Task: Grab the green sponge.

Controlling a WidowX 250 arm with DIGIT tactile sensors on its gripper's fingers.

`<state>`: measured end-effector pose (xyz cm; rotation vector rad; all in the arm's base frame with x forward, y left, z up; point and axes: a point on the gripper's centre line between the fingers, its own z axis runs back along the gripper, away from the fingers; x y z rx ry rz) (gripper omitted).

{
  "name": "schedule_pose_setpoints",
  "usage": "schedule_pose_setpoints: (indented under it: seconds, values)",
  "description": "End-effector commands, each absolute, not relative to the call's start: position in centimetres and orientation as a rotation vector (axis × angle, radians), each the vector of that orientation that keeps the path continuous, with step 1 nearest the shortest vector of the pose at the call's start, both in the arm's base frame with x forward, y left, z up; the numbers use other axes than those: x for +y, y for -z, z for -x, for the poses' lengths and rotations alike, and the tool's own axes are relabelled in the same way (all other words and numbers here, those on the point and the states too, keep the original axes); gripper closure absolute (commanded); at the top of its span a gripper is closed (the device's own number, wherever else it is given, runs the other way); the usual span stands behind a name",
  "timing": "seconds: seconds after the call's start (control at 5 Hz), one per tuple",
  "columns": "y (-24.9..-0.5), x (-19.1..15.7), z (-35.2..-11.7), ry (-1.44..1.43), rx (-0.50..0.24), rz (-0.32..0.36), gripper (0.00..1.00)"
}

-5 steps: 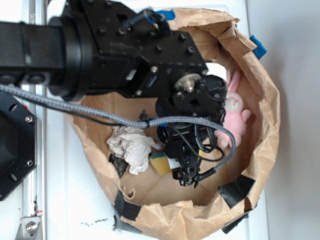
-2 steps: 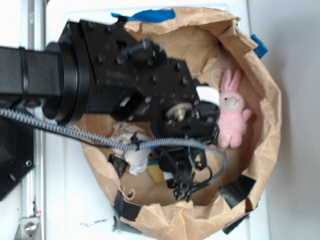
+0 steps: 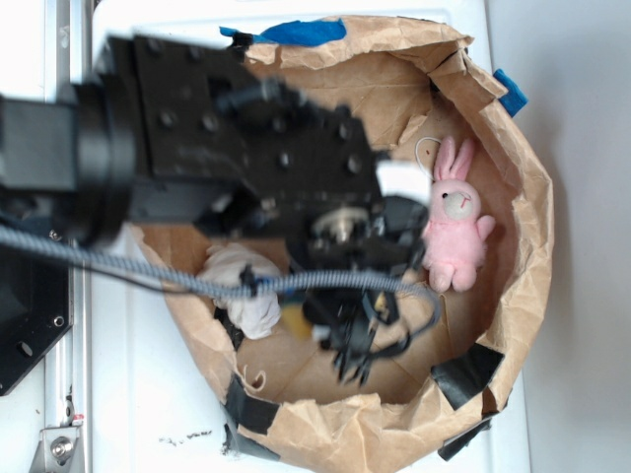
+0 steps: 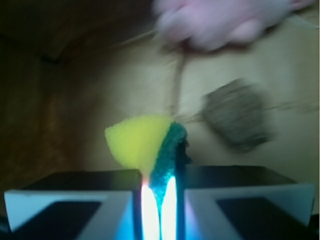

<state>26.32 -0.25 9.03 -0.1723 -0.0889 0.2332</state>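
Setting: a crumpled brown paper bag, rolled open and patched with black and blue tape, lies on a white surface; the exterior view looks down into it.
Arm: a black robot arm reaches in from the left and covers much of the bag's middle; it is blurred, and a grey braided cable crosses in front of it.
Gripper: the gripper points down toward the bag's floor near the lower centre; in the exterior view its tips are a dark blur.
Jaws: in the wrist view the two fingers stand close together, narrowed onto the green sponge, which is pinched between them.
Green sponge: yellow foam with a dark green scouring layer on its right face; it sticks out beyond the fingertips, squeezed to a wedge where it is clamped. In the exterior view only a small yellow patch shows under the arm, just right of the white paper.
Pink bunny: a soft toy lies on the bag's right side, ears pointing up, beside the gripper body and apart from the sponge.
White paper: a crumpled wad sits on the bag's left, partly behind the cable.
Brown lump: a blurred, rough, rock-like lump lies on the bag floor beyond the sponge and to its right in the wrist view.
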Motion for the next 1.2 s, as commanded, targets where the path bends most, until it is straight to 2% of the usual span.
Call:
schedule_pose_setpoints:
  seconds: [0.0,0.2,0.4,1.0]
  values:
    - [-16.6,5.3,-25.5,-0.284,-0.099,0.168,1.0]
    - [-18.1,3.9,-24.0,-0.227,-0.094,0.168,1.0]
    - [-18.5,3.0,-23.2,-0.223,-0.11,0.145,1.0]
    - [-17.3,3.0,-24.7,-0.263,-0.125,0.124,1.0]
